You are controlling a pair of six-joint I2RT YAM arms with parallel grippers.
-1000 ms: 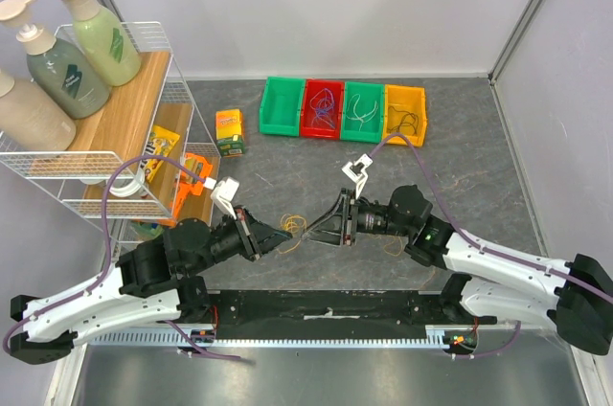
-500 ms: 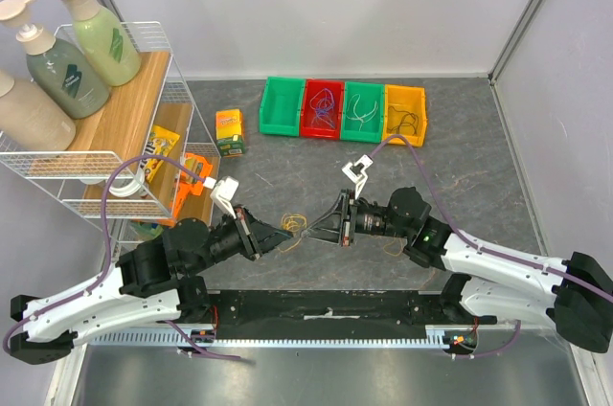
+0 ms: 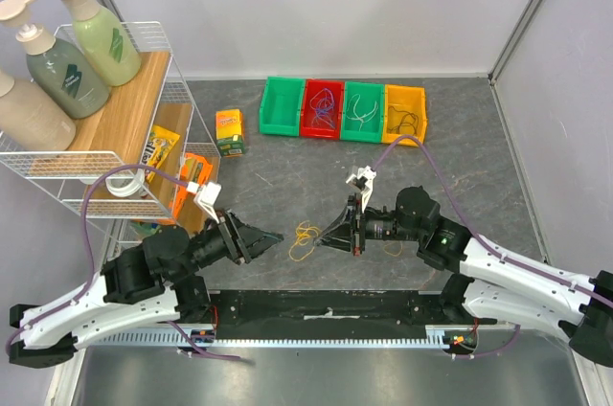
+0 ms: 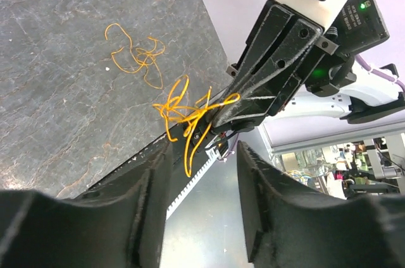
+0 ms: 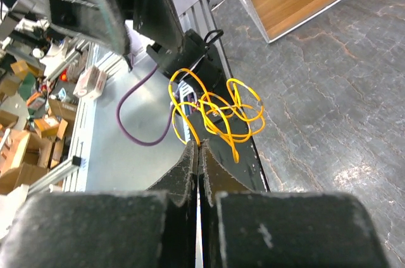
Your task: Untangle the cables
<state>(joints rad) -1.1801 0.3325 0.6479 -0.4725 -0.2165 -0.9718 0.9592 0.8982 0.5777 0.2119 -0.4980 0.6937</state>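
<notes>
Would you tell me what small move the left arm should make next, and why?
Probably ease the left pincer forward and close it on a free loop of the yellow tangle. The right pincer is shut on that tangle, while the left pincer is open, faces it and holds nothing, so a second grip seems needed to pull the wires apart.

My top camera looks down from behind on the whole tabletop point(image 3: 460, 167). My two wrist cameras sit close, facing each other, both seeing the yellow cables point(image 4: 190, 113).
</notes>
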